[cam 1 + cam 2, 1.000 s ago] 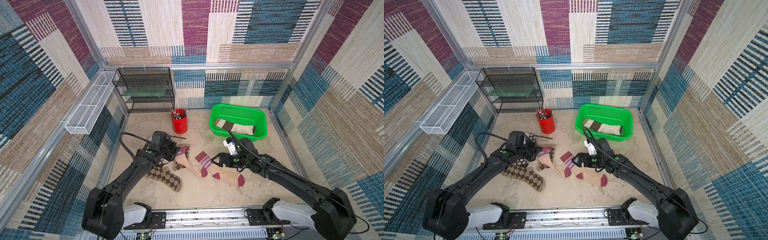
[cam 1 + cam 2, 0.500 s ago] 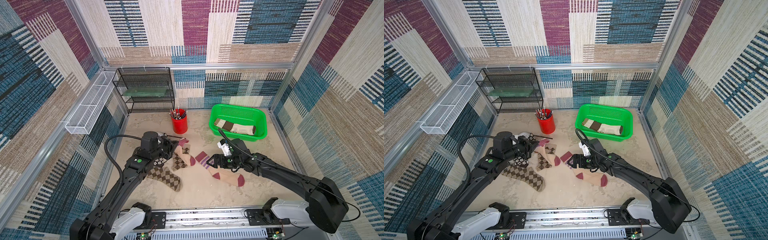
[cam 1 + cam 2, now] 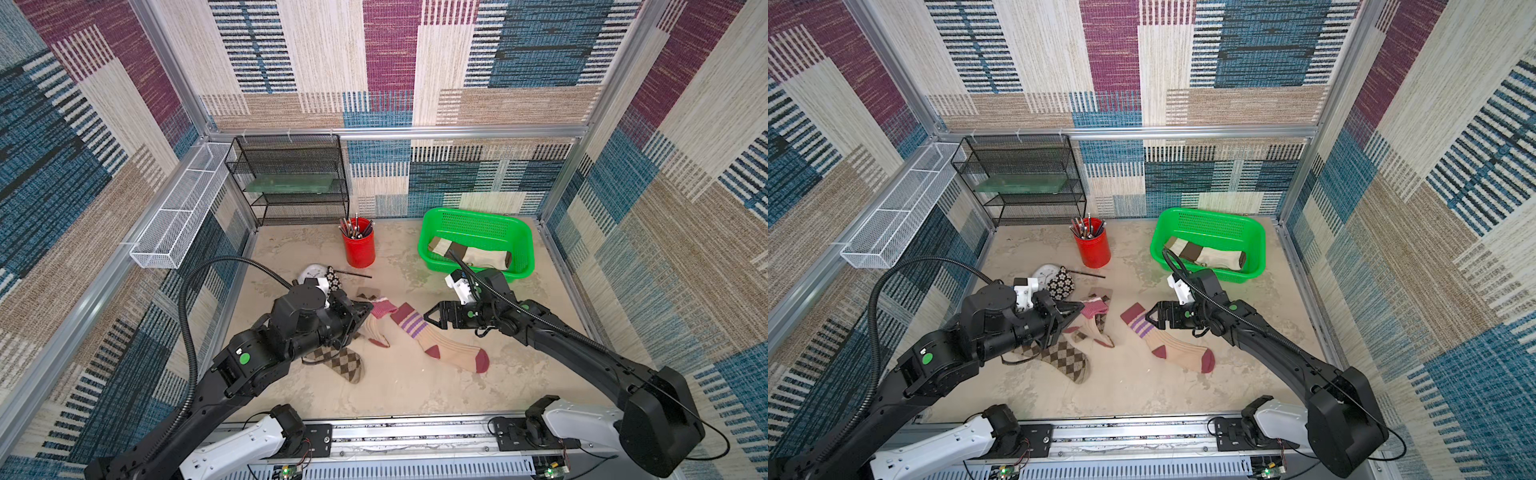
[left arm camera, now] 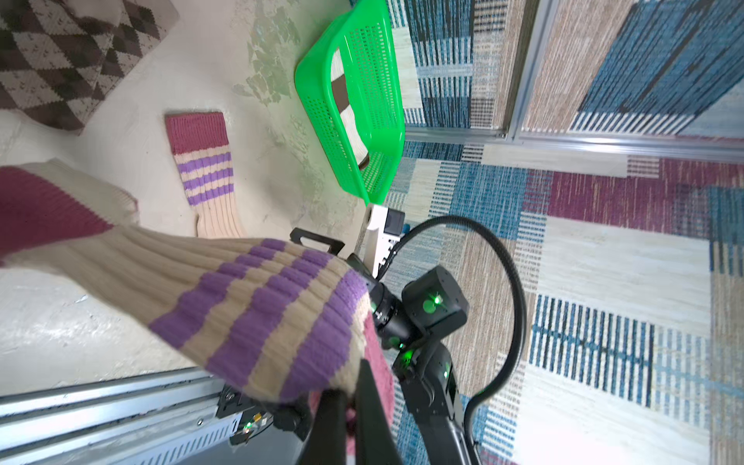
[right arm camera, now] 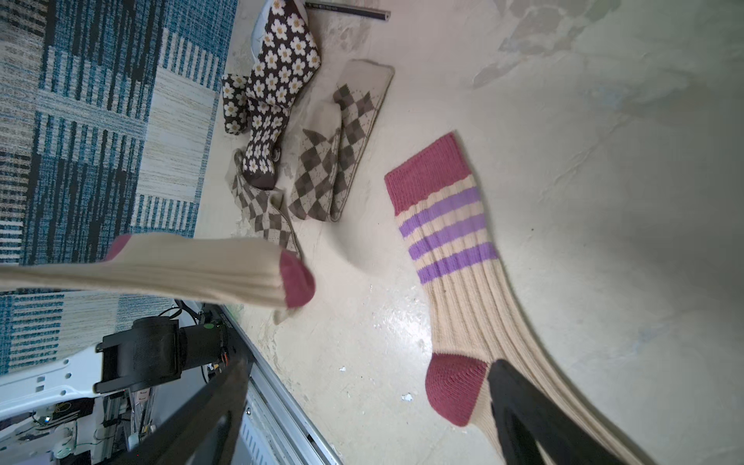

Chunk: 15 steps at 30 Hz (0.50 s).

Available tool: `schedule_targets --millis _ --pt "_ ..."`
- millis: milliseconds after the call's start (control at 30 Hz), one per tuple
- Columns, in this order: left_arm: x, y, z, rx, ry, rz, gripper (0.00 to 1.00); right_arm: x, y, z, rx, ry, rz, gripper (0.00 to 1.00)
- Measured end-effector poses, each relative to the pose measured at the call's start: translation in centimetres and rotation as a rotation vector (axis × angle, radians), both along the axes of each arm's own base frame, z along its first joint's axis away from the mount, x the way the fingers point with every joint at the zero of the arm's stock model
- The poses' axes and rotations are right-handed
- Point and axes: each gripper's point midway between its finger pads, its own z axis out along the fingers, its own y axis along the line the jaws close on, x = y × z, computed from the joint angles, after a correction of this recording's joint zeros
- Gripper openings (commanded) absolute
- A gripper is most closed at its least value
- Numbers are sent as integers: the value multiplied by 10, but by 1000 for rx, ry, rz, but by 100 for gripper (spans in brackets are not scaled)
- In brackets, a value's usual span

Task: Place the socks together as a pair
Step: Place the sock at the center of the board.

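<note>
The striped sock (image 3: 375, 329) hung by its maroon cuff, pinched in my left hand (image 3: 368, 312); my right hand (image 3: 429, 320), spread, hovered beside its mate (image 3: 440, 345) on the bench (image 3: 415, 395).

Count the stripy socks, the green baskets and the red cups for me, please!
Stripy socks: 2 (one lying flat, one hanging from the left gripper)
Green baskets: 1
Red cups: 1
Total: 4
</note>
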Motion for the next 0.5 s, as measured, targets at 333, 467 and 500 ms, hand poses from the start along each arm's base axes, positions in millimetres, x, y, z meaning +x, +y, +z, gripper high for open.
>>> schedule_targets --millis 333,467,500 --pt "16 -30 -78 223 124 56 4 -12 -25 -4 -10 6 -1 95" --pt "63 -39 -119 267 183 127 4 -14 -31 -4 -11 7 -7 95" --pt "74 -44 -127 272 192 126 5 -14 -32 -4 -10 10 -8 95"
